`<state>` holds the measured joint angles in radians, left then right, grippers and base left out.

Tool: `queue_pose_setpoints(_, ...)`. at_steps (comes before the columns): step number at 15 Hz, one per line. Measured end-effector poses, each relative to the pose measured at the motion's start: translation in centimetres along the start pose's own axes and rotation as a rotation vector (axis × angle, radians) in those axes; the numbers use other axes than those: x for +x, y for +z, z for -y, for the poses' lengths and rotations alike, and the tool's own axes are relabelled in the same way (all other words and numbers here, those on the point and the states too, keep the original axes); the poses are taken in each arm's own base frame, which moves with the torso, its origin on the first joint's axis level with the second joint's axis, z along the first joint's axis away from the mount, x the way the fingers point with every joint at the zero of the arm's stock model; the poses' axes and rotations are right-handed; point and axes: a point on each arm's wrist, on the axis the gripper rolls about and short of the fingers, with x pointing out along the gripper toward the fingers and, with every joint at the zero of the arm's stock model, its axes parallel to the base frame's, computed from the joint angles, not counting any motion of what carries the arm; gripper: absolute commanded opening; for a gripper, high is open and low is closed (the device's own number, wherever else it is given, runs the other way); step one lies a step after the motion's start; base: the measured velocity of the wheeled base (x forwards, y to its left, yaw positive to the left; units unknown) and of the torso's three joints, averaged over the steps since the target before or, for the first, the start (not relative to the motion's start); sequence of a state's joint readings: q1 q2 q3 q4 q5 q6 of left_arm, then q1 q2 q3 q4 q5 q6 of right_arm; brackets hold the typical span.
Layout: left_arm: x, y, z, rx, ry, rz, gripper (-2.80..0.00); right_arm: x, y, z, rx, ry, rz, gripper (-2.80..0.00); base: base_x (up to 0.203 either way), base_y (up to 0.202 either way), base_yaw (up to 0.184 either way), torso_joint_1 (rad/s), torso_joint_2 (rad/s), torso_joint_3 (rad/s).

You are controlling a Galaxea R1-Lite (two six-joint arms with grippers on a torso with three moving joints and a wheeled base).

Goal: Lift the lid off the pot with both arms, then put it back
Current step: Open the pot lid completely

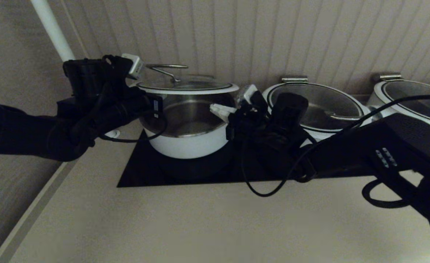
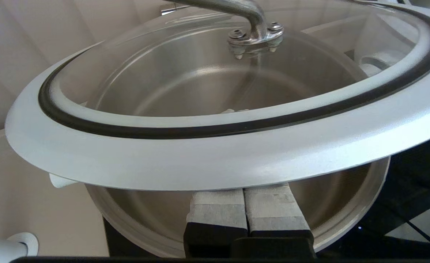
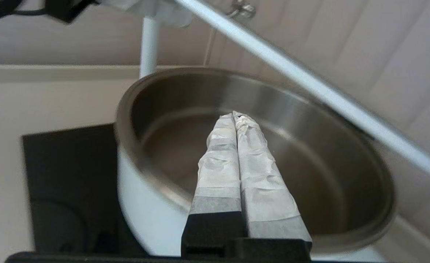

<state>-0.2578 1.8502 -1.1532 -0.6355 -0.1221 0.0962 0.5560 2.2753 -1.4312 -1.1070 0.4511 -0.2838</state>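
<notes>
The lid (image 1: pixel 188 87) is tilted up, its far side still down at the pot's back rim, with a gap at the near side through which the steel inside shows, so the lifting half of the job looks only partly done and the setting back is left. The pot stands on the black hob (image 1: pixel 138 173) set into the counter (image 1: pixel 215 226), toward the far left, with two wider pots to its right.

The left gripper (image 2: pixel 245 195) is at the lid's left edge. Its fingers (image 2: pixel 218 208) are pressed together and tucked under the white rim, seemingly propping it from below. The right gripper (image 3: pixel 236 118) is at the pot's right side, its fingers (image 3: pixel 220 160) also pressed together, reaching over the open pot below the lid's rim; whether they touch the lid I cannot tell.

The head view shows the lid tilted. The left wrist view alone shows the fingers under the rim; the right wrist view shows the pot is empty.
</notes>
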Motion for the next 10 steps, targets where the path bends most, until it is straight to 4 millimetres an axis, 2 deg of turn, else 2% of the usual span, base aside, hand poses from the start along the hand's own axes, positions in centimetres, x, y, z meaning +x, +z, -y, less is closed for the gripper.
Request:
queue_pose_setpoints(5, 0.0, 0.0, 0.0, -0.002, 0.001, -0.001, -2.8, -2.6, 0.1, -1.3, 0.029, 0.017, -0.056, -2.8, 0.0, 0.0, 0.0, 0.0, 0.0, 0.0)
queue_pose_setpoints(10, -0.1, 0.1, -0.1, -0.002, 0.002, 0.002, -2.8, -6.5, 1.4, -2.8, 0.05, 0.024, -0.102, -2.8, 0.0, 0.0, 0.0, 0.0, 0.0, 0.0)
